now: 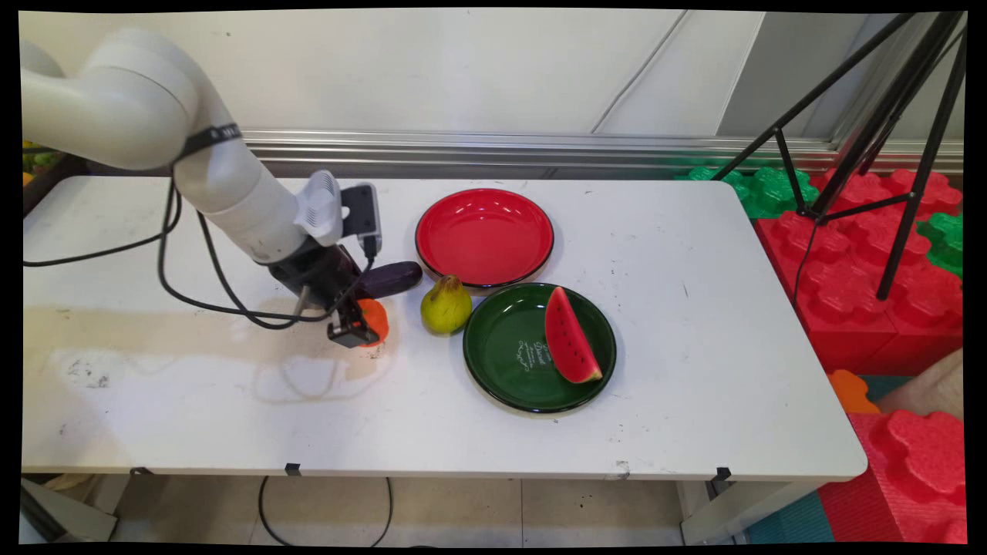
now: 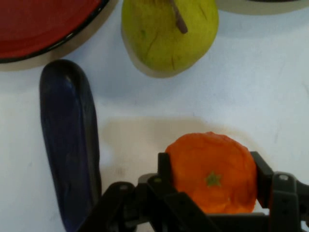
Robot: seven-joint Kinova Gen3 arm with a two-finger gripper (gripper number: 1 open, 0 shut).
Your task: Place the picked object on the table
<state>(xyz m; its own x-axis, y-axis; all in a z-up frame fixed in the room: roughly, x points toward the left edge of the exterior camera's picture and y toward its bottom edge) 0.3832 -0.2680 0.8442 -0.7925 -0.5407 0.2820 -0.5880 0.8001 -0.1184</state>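
Your black two-finger end effector (image 1: 359, 330) sits low over the white bench (image 1: 694, 370), left of centre, with its fingers (image 2: 165, 166) pressed against both sides of a small round orange fruit (image 2: 212, 171); you are pinching the fruit, and whether it has left the bench surface cannot be told. Judging by this, the step in hand is a grasp, so any move from here calls for a firm, steady hold. Just beside the fruit lies a dark purple elongated eggplant (image 2: 67, 140), and a yellow-green pear with a brown stem (image 2: 166, 34) stands near, on the side toward the plates. A round glossy red plate (image 1: 484, 235) sits further back, holding nothing. A round dark green plate (image 1: 509, 354) nearer you carries a red watermelon slice with a green rind (image 1: 569, 335). The bench top is scuffed and stained. Beyond its right end stand large red and green interlocking foam blocks (image 1: 856, 231) and a black tripod (image 1: 902, 100); a pale wall runs behind.
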